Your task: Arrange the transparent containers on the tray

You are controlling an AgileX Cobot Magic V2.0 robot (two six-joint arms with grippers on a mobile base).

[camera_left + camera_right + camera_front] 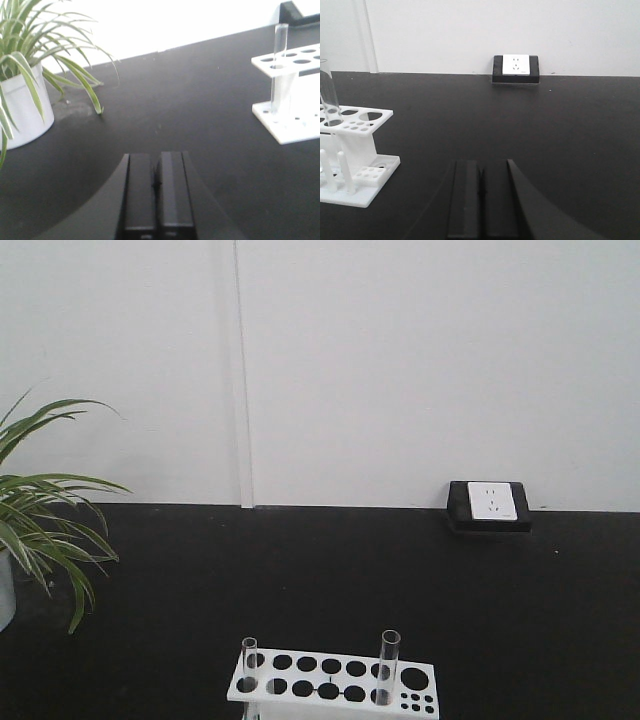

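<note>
L jaws: pressed together, nothing held.
R jaws: pressed together, nothing held.
Clear tubes (389,668): 2, stood upright in white rack (345,679), on black counter (300,570); seen fwd-right of L jaws, fwd-left of R jaws.
Potted plant (20,107): fwd-left of L jaws.

Rack (345,679), tubes (389,655) cut at btm edge; plant (45,482) cropped left.
</note>
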